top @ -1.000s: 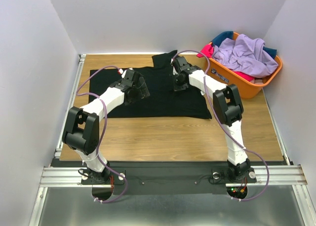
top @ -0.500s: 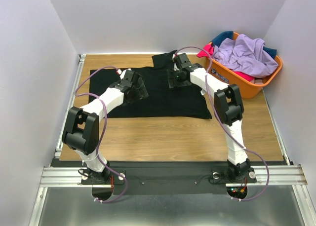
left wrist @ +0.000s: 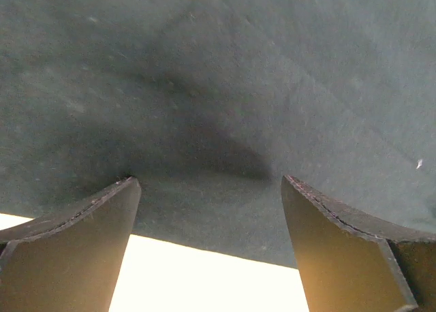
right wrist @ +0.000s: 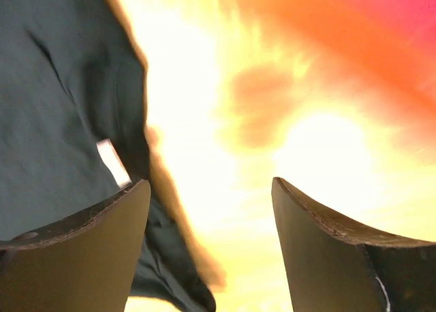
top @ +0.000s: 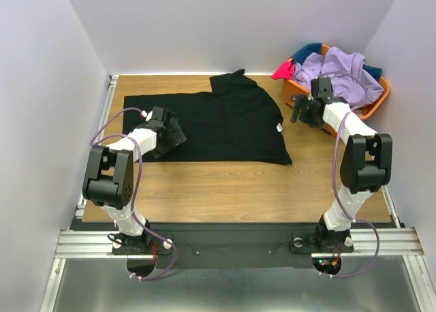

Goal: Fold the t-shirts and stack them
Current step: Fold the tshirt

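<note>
Top external view, left to right: the left gripper (top: 177, 137) hovers low over the near-left part of the black t-shirt (top: 225, 121), fingers spread wide with nothing between them. That shirt lies flat on the wooden table (top: 225, 189), its white label (top: 278, 127) at the right edge. The right gripper (top: 298, 114) hangs between the shirt and the orange basket (top: 379, 97), fingers apart and empty. Heaped in the basket are a pink-red t-shirt (top: 284, 71), a teal t-shirt (top: 310, 51) and a lavender t-shirt (top: 344, 73).

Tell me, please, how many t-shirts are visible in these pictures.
4 at least: the black t-shirt spread on the table, plus a lavender t-shirt, a pink-red t-shirt and a teal t-shirt heaped in the orange basket, which may hide more.
</note>
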